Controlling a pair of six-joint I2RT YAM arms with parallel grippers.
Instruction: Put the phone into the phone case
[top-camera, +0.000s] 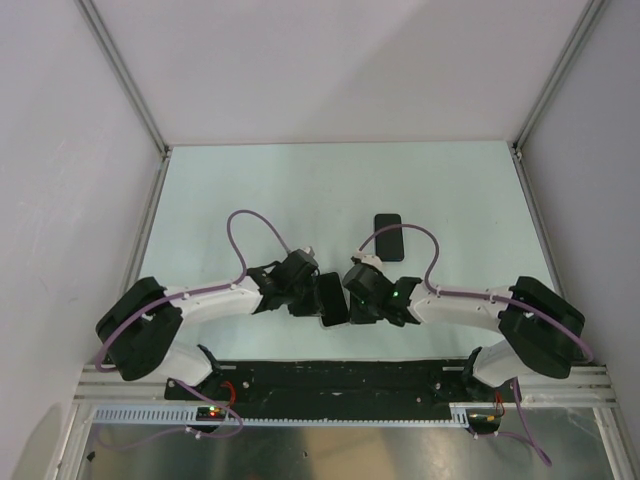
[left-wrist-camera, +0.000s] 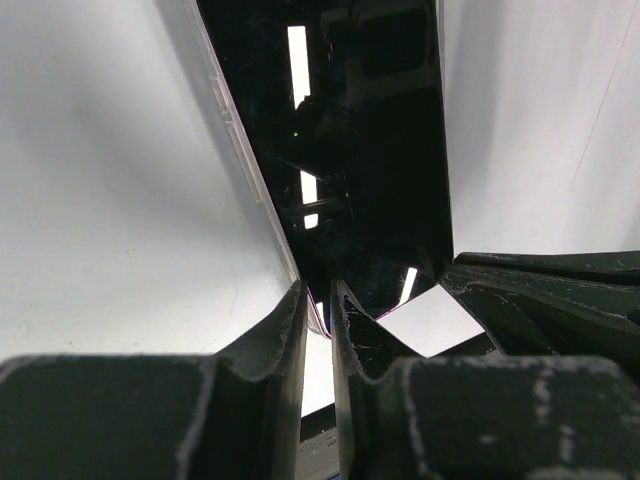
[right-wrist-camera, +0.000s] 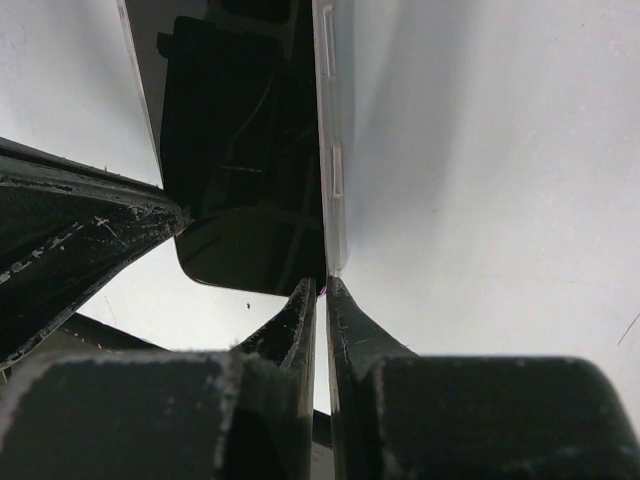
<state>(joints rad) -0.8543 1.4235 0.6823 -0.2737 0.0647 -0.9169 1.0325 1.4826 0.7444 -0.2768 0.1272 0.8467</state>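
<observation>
Seen from above, the two arms meet near the front of a pale table (top-camera: 250, 190) with a black phone (top-camera: 332, 298) held between them. The left gripper (left-wrist-camera: 320, 300) grasps one corner of it, and the right gripper (right-wrist-camera: 322, 290) is pinched tight on the clear case (right-wrist-camera: 335, 150) rim along the phone's edge; whether the phone is fully seated cannot be told. A second black slab (top-camera: 388, 235) lies flat farther back, apart.
</observation>
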